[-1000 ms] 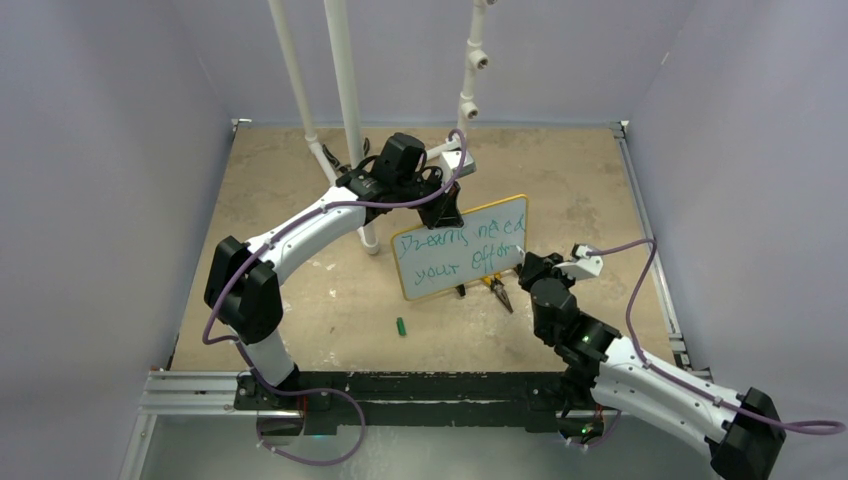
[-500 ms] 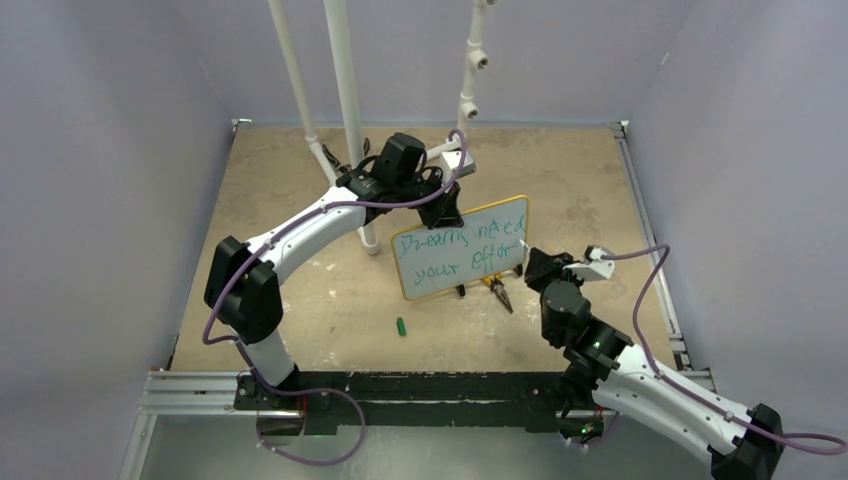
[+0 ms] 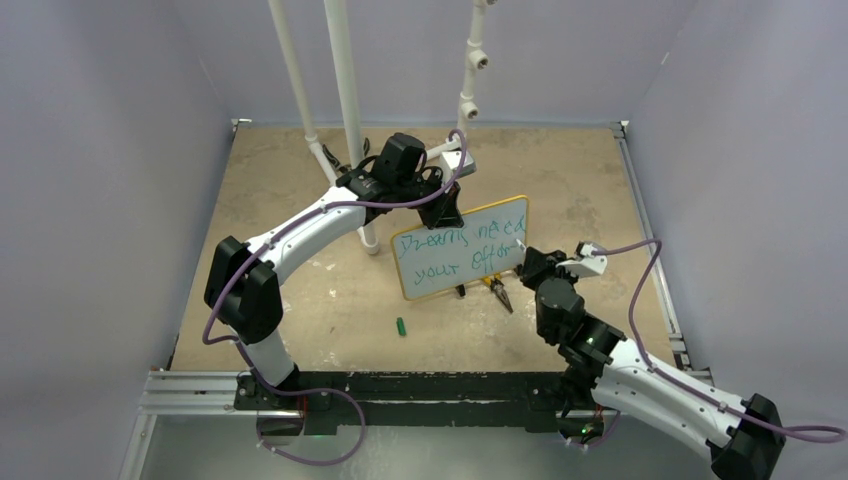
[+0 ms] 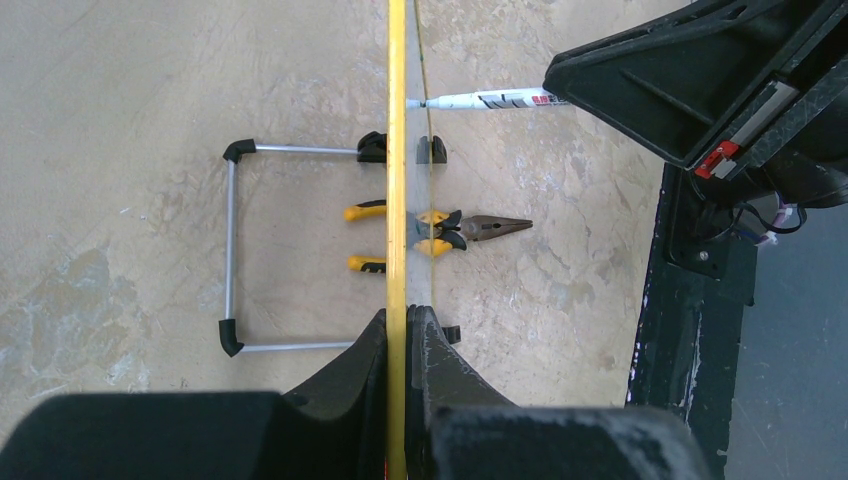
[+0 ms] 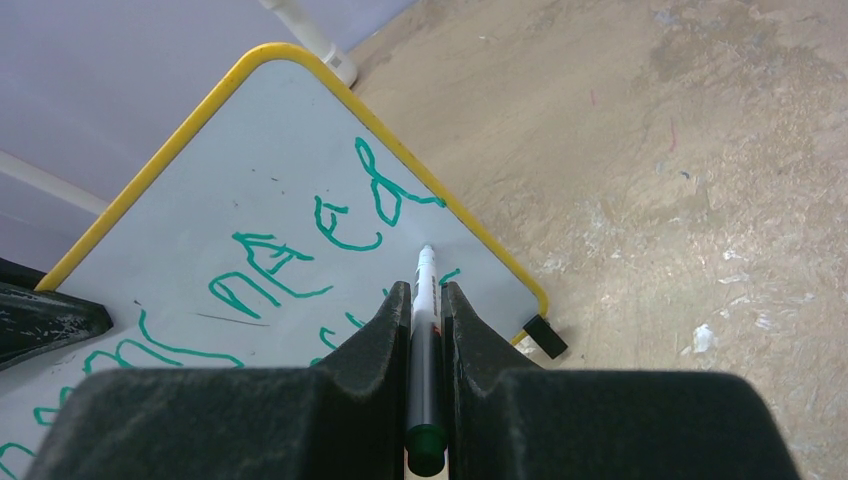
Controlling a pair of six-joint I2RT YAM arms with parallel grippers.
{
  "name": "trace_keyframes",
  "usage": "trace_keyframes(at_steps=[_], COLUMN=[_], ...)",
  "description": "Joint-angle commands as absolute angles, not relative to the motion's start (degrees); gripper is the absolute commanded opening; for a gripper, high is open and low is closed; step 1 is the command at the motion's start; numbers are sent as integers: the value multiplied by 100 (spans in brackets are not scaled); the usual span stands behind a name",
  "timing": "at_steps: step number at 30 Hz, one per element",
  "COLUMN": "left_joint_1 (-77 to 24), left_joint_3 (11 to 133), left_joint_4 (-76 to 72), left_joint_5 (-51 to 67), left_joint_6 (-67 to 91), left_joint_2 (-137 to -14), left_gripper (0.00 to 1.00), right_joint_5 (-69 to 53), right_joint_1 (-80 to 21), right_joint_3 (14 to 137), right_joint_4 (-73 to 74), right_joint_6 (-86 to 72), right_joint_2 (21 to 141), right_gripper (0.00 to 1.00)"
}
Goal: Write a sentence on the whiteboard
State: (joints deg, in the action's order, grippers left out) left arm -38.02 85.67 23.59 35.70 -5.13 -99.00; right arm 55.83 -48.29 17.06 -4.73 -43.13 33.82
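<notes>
The whiteboard (image 3: 450, 283) stands nearly upright on the tabletop (image 3: 300, 200), propped from behind by a wire stand (image 4: 232, 250) with its writing face toward the arm bases. The left gripper (image 3: 445, 212) reaches in from the left and above the whiteboard and is clamped tight on its yellow top rim, most likely to keep it from tipping or sliding under the pressure of writing. The right gripper (image 5: 425, 300) is closed narrowly around a marker (image 5: 424, 290), which lies lengthwise between the fingers with its tip pointing straight at the whiteboard's face. This hold lets the wrist drive the strokes. The tip sits at, or just off, the whiteboard's right-hand part, beside the end of the lower line. The sentence (image 3: 460, 238) runs in two green lines across the whiteboard. The upper line ends in "need", and the lower line's last letters reach close to the right rim, so the writing seems close to finished. A pair of yellow-handled pliers (image 4: 470, 228) lies under the whiteboard's lower edge, and a small green cap (image 3: 400, 326) lies in front of the whiteboard, well apart from it.
</notes>
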Motion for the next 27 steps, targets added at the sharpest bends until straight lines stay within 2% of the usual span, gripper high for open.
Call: trace_keyframes(at_steps=[1,17,27], left_joint_1=[-3781,-3787,-3784], left_joint_3=[8517,8528,8525], left_joint_4=[2459,2458,2454], left_joint_5=[3586,3595,3593], left_joint_6=[-660,-661,-652], left_joint_2=[-9817,-9791,-9783], left_gripper=[0,0,0], right_joint_5=[5566,5247,5611], right_joint_1=[-4808,-4808,-4808], right_joint_3=[1794,1833,1978], right_joint_4=[-750,-250,-46], right_joint_6=[-4236,-4834,-5070], right_joint_2=[3512,4018,4328], right_gripper=[0,0,0])
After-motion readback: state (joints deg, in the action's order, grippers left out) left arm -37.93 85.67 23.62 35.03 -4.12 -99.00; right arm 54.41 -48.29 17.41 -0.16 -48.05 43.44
